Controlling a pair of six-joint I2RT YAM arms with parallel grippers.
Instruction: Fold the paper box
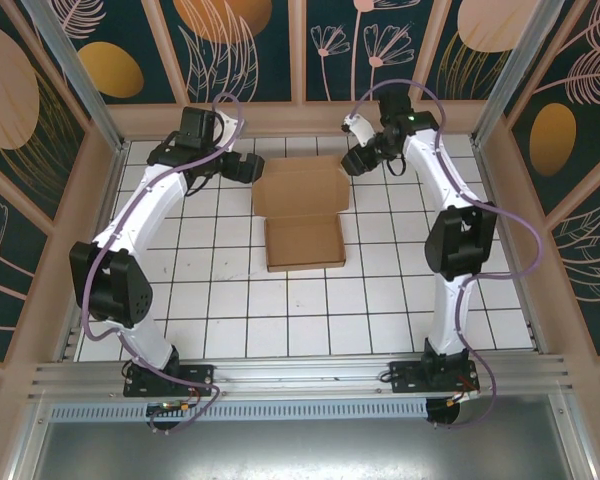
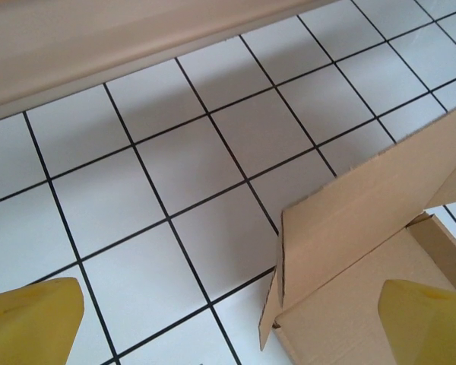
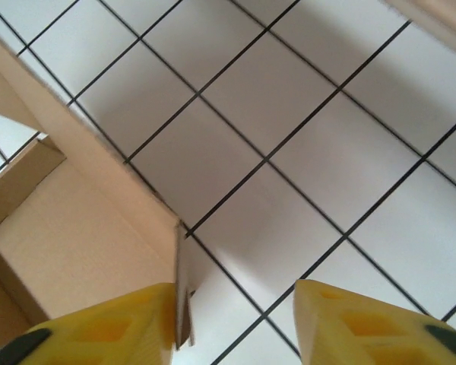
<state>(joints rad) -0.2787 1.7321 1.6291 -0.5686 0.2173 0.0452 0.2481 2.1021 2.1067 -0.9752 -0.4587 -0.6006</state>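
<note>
Where the paper box (image 1: 302,215) lies: on the white-tiled counter (image 1: 380,300), toward its far end and about midway between my two arms.
Box shape: brown cardboard, partly folded. The near part has its side walls raised, and the far panel is the open lid.
Left hand (image 1: 248,168): at the box's far left corner. In my left wrist view the hand (image 2: 232,312) is spread wide, with one yellow finger (image 2: 30,319) over bare tiles and the other above the cardboard (image 2: 365,213). A tilted flap rises between them, and neither finger touches it.
Right hand (image 1: 352,160): at the box's far right corner. In my right wrist view the hand (image 3: 235,319) is partly closed. A raised cardboard (image 3: 76,243) wall ends in a thin flap edge just beside one finger (image 3: 99,327), and I am pinching nothing.
Far edge: a tan ledge (image 2: 137,38) runs along the counter beyond the tiles.
</note>
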